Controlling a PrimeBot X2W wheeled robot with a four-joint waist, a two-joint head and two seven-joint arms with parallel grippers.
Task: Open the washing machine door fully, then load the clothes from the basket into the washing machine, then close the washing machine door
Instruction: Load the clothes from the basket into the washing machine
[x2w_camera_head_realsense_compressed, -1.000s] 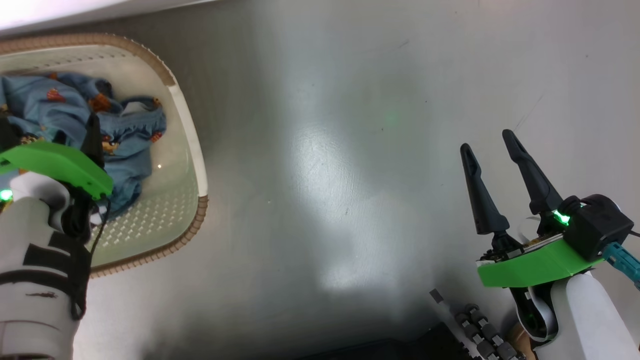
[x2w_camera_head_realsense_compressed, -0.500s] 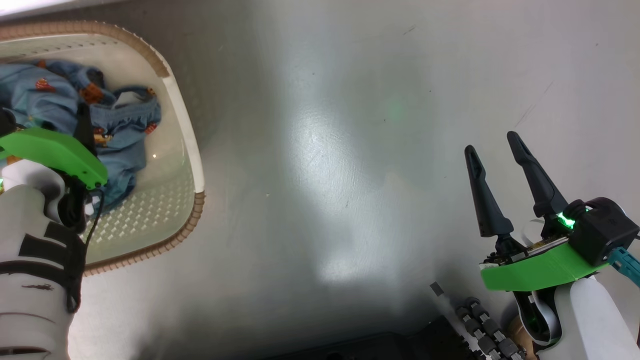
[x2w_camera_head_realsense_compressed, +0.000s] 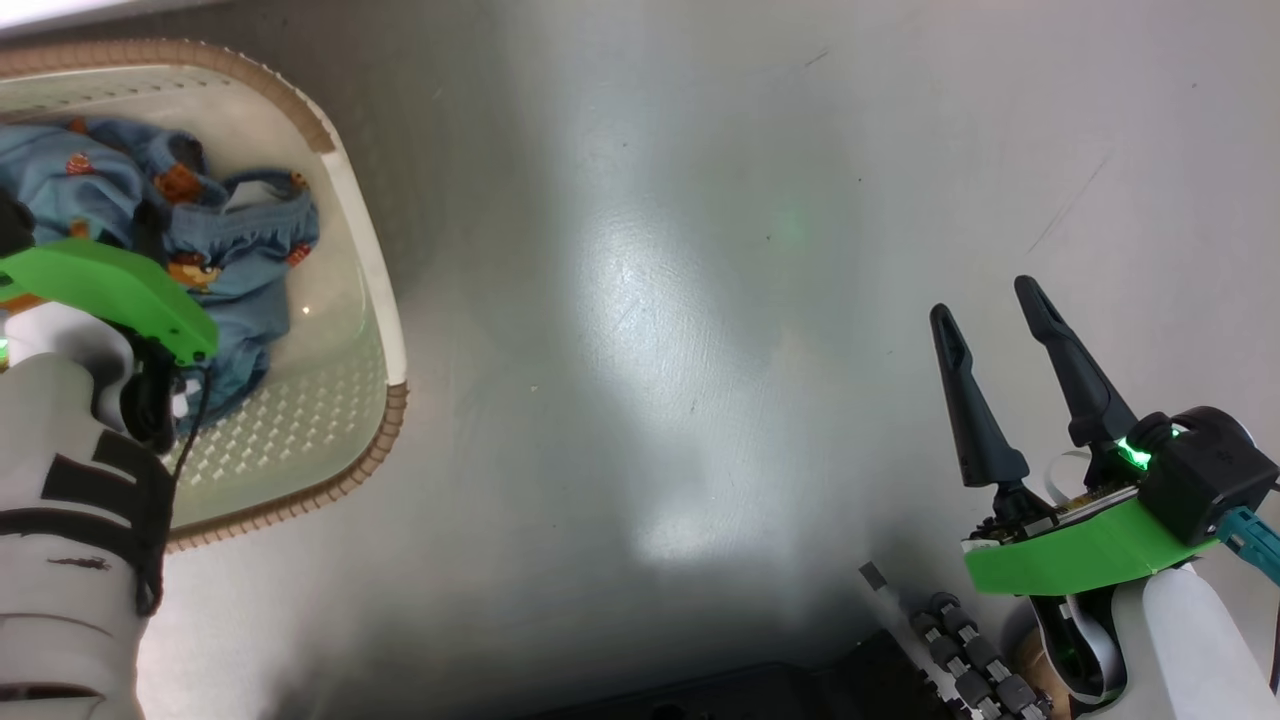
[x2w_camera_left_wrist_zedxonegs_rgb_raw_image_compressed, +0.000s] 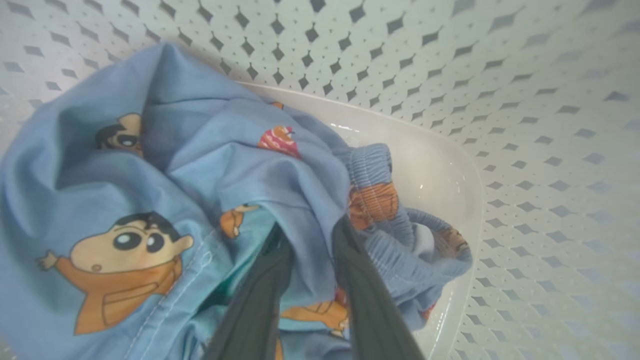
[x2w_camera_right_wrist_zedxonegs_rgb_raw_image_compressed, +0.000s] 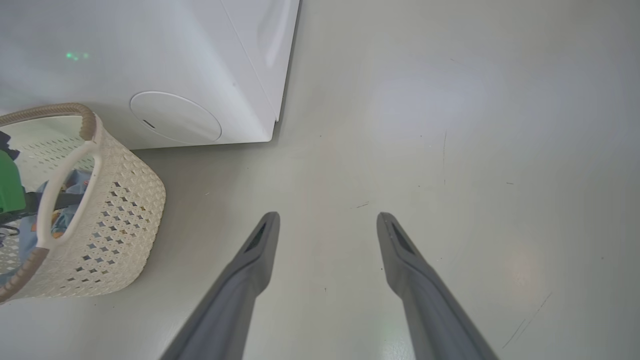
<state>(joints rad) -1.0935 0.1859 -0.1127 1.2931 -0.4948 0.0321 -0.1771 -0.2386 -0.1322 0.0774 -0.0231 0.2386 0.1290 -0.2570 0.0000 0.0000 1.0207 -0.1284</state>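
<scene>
Left gripper (x2w_camera_left_wrist_zedxonegs_rgb_raw_image_compressed: 311, 230) reaches into the basket (x2w_camera_left_wrist_zedxonegs_rgb_raw_image_compressed: 525, 125), its fingers pinched on a fold of the clothes (x2w_camera_left_wrist_zedxonegs_rgb_raw_image_compressed: 150, 165), which lie heaped in the basket's bottom. Right gripper (x2w_camera_head_realsense_compressed: 982, 300) hangs above the floor (x2w_camera_head_realsense_compressed: 650, 300), fingers spread wide, holding nothing. The basket stands just beside the washing machine (x2w_camera_right_wrist_zedxonegs_rgb_raw_image_compressed: 150, 50).

The clothes (x2w_camera_left_wrist_zedxonegs_rgb_raw_image_compressed: 210, 165) are light blue fabric printed with orange-brown cartoon boy figures. They lie crumpled in a heap inside the basket (x2w_camera_right_wrist_zedxonegs_rgb_raw_image_compressed: 127, 200), with a gathered elastic waistband showing at one edge. A fold of the heap sits pinched between the two dark fingers of the left gripper (x2w_camera_left_wrist_zedxonegs_rgb_raw_image_compressed: 310, 240). The basket is cream perforated plastic with a brown woven-look rim and a looped side handle. It stands upright on the grey floor (x2w_camera_right_wrist_zedxonegs_rgb_raw_image_compressed: 400, 125), near the white washing machine (x2w_camera_right_wrist_zedxonegs_rgb_raw_image_compressed: 165, 55).
</scene>
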